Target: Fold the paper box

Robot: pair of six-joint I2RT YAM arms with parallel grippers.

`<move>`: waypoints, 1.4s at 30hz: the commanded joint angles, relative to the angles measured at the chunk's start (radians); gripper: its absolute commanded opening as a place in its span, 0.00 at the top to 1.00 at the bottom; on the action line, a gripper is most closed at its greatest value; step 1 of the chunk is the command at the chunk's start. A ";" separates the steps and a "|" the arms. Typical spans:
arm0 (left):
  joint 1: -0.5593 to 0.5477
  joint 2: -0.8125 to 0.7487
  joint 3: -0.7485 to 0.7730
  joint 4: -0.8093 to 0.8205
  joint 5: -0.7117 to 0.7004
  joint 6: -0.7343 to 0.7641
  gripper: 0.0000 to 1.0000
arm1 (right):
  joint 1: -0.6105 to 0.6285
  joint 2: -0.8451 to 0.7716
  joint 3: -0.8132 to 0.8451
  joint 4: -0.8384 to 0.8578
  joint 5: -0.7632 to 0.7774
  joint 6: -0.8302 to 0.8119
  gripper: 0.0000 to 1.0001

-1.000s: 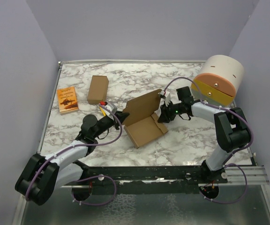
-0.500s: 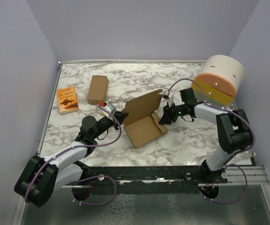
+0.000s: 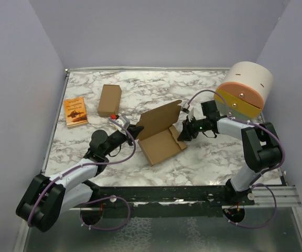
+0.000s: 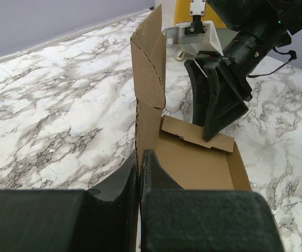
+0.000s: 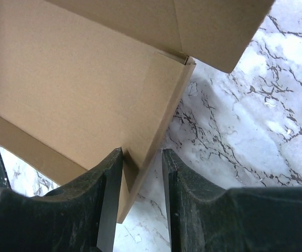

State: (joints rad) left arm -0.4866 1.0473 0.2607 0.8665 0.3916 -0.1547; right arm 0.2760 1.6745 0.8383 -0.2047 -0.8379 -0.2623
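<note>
- Your L gripper (image 3: 138,128), right of the narrow box (image 3: 109,100), was pinched shut on the left edge of the paper box (image 3: 164,144)'s raised lid.
- Paper box lay further right; lid flap raised.
- R gripper (image 3: 182,135), furthest right, straddled its right wall, jaws narrowly apart.
- Step prob. wall-setting; next you'd need to press that wall upright.

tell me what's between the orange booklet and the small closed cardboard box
Nothing but bare marble tabletop lies between the orange booklet and the small cardboard box; the top view shows that.
</note>
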 commanded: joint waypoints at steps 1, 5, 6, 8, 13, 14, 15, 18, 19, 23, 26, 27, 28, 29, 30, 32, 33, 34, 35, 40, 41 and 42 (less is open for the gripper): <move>-0.003 -0.016 -0.009 0.073 -0.012 -0.004 1.00 | 0.024 -0.010 -0.010 0.034 0.062 0.000 0.65; -0.002 -0.019 -0.010 0.077 -0.010 -0.008 1.00 | 0.050 -0.018 -0.002 0.036 0.134 -0.004 0.78; -0.002 -0.022 -0.009 0.072 -0.011 -0.008 1.00 | 0.051 -0.021 -0.001 0.036 0.150 -0.005 0.82; -0.002 -0.027 -0.010 0.065 -0.012 -0.008 1.00 | 0.051 -0.036 0.000 0.038 0.170 -0.007 0.85; -0.003 -0.029 -0.009 0.060 -0.013 -0.007 1.00 | 0.051 -0.063 0.009 0.018 0.172 -0.029 0.80; -0.001 -0.029 -0.006 0.060 -0.012 -0.008 1.00 | 0.052 -0.065 0.012 0.012 0.163 -0.035 0.75; -0.003 -0.030 -0.006 0.062 -0.010 -0.010 1.00 | 0.055 -0.067 0.012 0.010 0.158 -0.040 0.72; -0.002 -0.032 -0.002 0.065 -0.004 -0.016 1.00 | 0.072 -0.066 0.011 0.005 0.160 -0.056 0.68; -0.003 -0.034 -0.002 0.067 -0.003 -0.018 1.00 | 0.083 -0.063 0.013 0.004 0.169 -0.059 0.68; -0.002 -0.038 -0.002 0.069 0.000 -0.024 1.00 | 0.123 -0.051 0.016 0.008 0.227 -0.067 0.69; -0.002 -0.034 -0.004 0.068 0.000 -0.026 1.00 | 0.137 -0.040 0.020 0.018 0.277 -0.061 0.78; -0.003 -0.033 -0.005 0.068 -0.001 -0.028 1.00 | 0.141 -0.036 0.021 0.023 0.296 -0.058 0.82; -0.003 -0.032 -0.007 0.068 -0.001 -0.029 1.00 | 0.145 -0.033 0.022 0.027 0.315 -0.056 0.86; -0.002 -0.032 -0.009 0.068 -0.001 -0.029 1.00 | 0.149 -0.030 0.024 0.031 0.337 -0.054 0.90; -0.003 -0.033 -0.012 0.068 -0.001 -0.031 1.00 | 0.153 -0.027 0.025 0.035 0.362 -0.053 0.93; -0.003 -0.038 -0.016 0.067 -0.004 -0.032 1.00 | 0.168 -0.028 0.024 0.046 0.420 -0.054 0.97; -0.002 -0.042 -0.021 0.064 -0.006 -0.033 1.00 | 0.175 -0.031 0.024 0.050 0.447 -0.054 0.99; -0.003 -0.048 -0.023 0.061 -0.008 -0.035 1.00 | 0.184 -0.034 0.025 0.054 0.480 -0.054 0.99; -0.002 -0.054 -0.026 0.057 -0.010 -0.033 1.00 | 0.191 -0.038 0.026 0.056 0.496 -0.055 0.99; -0.003 -0.077 -0.042 0.049 -0.016 -0.044 1.00 | 0.206 -0.036 0.033 0.043 0.491 -0.070 0.86; -0.004 -0.078 -0.044 0.051 -0.016 -0.045 1.00 | 0.208 -0.033 0.036 0.040 0.492 -0.067 0.82; -0.003 -0.079 -0.046 0.055 -0.016 -0.049 1.00 | 0.208 -0.029 0.041 0.032 0.488 -0.068 0.79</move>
State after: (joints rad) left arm -0.4904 0.9943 0.2218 0.8875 0.3916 -0.1886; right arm 0.4728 1.6276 0.8627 -0.1703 -0.4145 -0.2886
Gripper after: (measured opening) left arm 0.019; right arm 0.159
